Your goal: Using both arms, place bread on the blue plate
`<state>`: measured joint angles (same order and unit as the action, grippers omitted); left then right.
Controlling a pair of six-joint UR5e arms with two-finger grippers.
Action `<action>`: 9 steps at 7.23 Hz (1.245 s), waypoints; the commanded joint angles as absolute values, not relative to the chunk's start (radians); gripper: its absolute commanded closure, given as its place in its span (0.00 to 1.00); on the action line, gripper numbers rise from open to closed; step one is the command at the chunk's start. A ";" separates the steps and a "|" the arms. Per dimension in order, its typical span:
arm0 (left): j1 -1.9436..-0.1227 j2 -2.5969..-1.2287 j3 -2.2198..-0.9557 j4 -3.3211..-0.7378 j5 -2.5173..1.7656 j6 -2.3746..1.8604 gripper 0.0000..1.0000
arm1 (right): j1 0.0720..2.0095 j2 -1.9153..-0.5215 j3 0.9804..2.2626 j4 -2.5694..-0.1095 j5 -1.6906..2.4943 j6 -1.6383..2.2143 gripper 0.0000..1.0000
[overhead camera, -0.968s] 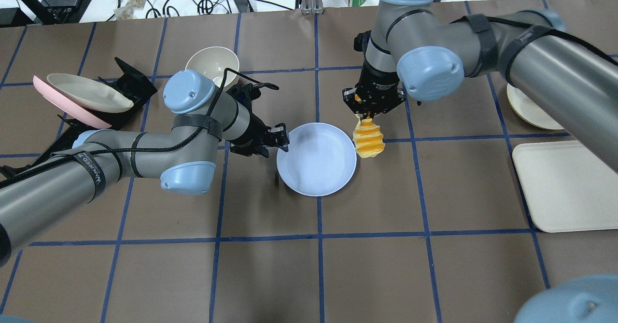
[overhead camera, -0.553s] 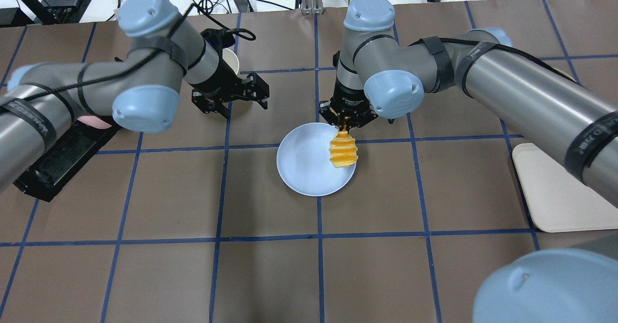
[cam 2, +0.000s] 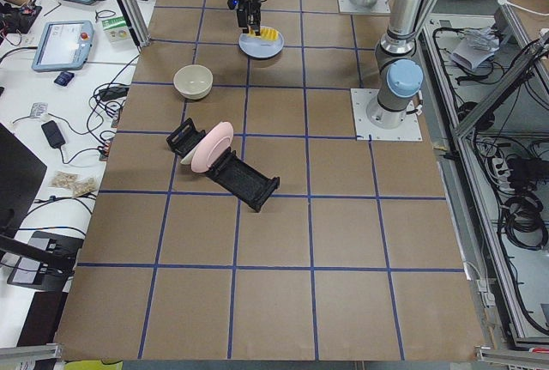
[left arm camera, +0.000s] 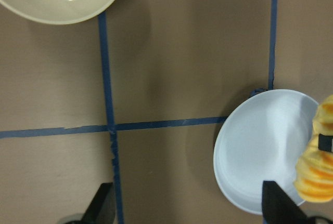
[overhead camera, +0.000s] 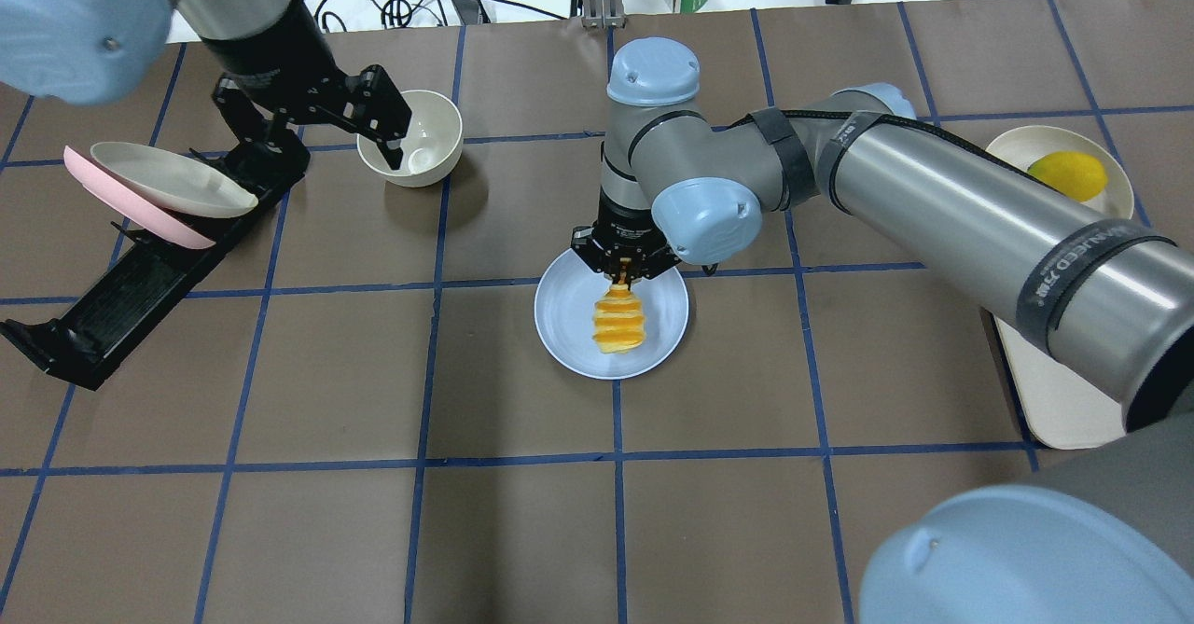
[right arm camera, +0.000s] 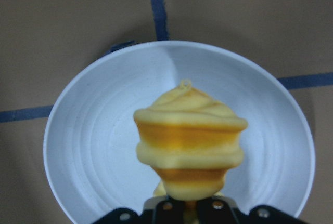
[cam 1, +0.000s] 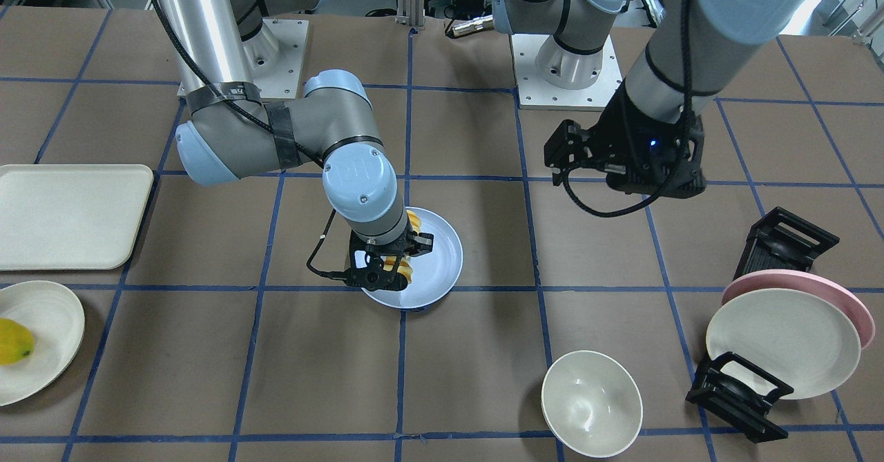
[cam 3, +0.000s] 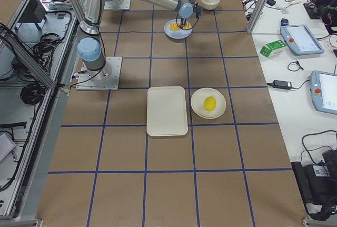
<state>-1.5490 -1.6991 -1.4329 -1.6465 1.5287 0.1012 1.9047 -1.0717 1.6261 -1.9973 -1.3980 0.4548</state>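
One right hand (overhead camera: 623, 280) pinches the bread (overhead camera: 617, 322) endwise.

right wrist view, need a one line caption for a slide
The right tool grips the bread by one end, hanging it over the blue plate.

Ridged orange-yellow bread (overhead camera: 617, 321), held by one end, hangs over pale-blue plate (overhead camera: 564, 321).
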 commanded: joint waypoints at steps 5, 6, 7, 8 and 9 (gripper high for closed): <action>-1.546 -1.637 -1.416 -1.697 1.554 0.097 0.00 | 1.940 -1.052 1.699 -2.141 -1.391 0.460 0.19; -1.548 -1.635 -1.416 -1.697 1.554 0.097 0.00 | 1.940 -1.052 1.704 -2.154 -1.391 0.462 0.10; -1.548 -1.635 -1.417 -1.700 1.555 0.097 0.00 | 1.937 -1.052 1.704 -2.172 -1.402 0.459 0.00; -1.548 -1.634 -1.416 -1.695 1.560 0.100 0.00 | 1.937 -1.058 1.701 -2.172 -1.404 0.460 0.00; -1.533 -1.647 -1.401 -1.674 1.545 0.095 0.00 | 1.936 -1.071 1.695 -2.161 -1.405 0.459 0.00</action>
